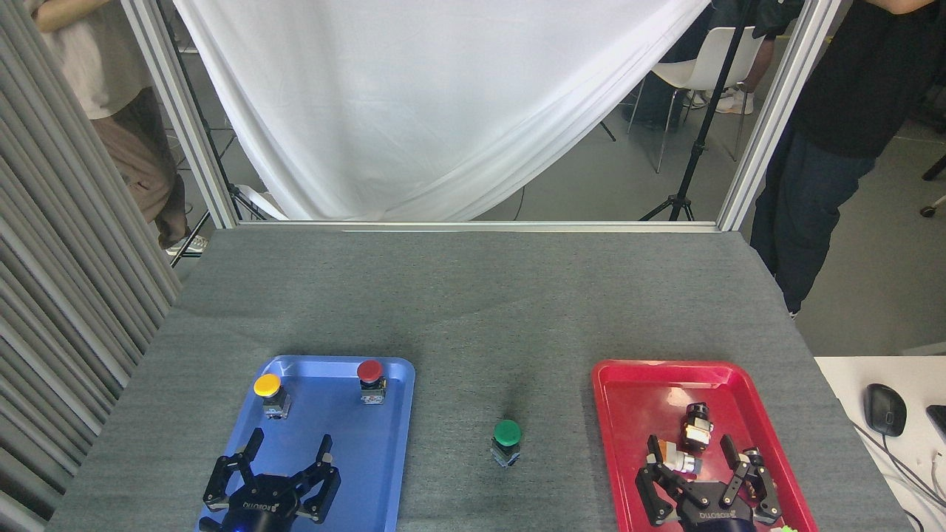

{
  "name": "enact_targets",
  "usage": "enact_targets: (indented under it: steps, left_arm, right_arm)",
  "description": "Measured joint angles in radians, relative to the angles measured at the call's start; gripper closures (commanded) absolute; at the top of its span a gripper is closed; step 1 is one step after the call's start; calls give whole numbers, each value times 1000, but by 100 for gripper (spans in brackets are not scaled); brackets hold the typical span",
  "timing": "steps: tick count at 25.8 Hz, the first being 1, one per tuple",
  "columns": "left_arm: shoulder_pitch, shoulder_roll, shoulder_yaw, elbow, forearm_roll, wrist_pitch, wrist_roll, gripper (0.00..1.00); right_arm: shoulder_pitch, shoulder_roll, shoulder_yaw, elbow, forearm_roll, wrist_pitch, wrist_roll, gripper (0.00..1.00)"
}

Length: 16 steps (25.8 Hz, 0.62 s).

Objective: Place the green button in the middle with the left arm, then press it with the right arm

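From the head view we count three push buttons. The green button (507, 442), a round dark-green mushroom cap on a short black and silver boxy base, stands upright on the middle (502, 384), the bare grey textured cloth between the two trays, touched by neither of our grippers. The other two stand in the rectangular blue plastic tray (384, 443) on the left: a yellow-capped button (270, 394) near its far left corner and a red-capped button (371, 380) near its far right corner, well apart from each other.

We see two trays in all. The rectangular red plastic tray (635, 391) on the right holds a few small mixed parts (687, 443), too jumbled for us to count surely.

Our left gripper (290, 451) hangs over the near end of the blue tray, its fingers spread apart and empty. Our right gripper (690, 451) hangs over the near end of the red tray, fingers likewise spread, with the small parts lying between and beside them; nothing is clamped.
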Motion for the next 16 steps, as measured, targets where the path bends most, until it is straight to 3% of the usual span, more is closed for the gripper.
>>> enact_targets:
  steps: [16]
  left_arm:
    - [0,-2,0,-3,-1,0,0,0]
  right_arm:
    - [1,5,0,0,0,0,-1,0]
